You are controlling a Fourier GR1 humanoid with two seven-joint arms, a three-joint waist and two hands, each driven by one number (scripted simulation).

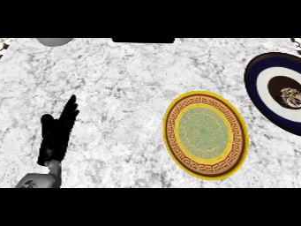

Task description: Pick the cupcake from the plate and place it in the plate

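- Cupcake (292, 97): small, pale, mottled lump, hard to make out, sitting at the middle of the dark blue plate (261, 76), which the right edge cuts off.
- Left hand (54, 136) low at the left, well apart from it, fingers straight and together, holding nothing.
- Gold-rimmed plate (173, 132) lies between the two on the marble counter (126, 79).

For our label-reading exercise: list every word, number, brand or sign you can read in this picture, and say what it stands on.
None: no word, number, brand or sign can be read anywhere.
Gold plate: only ornamental patterning, no letters.
Blue plate: plain rings, no writing.
Cupcake: no label shows.
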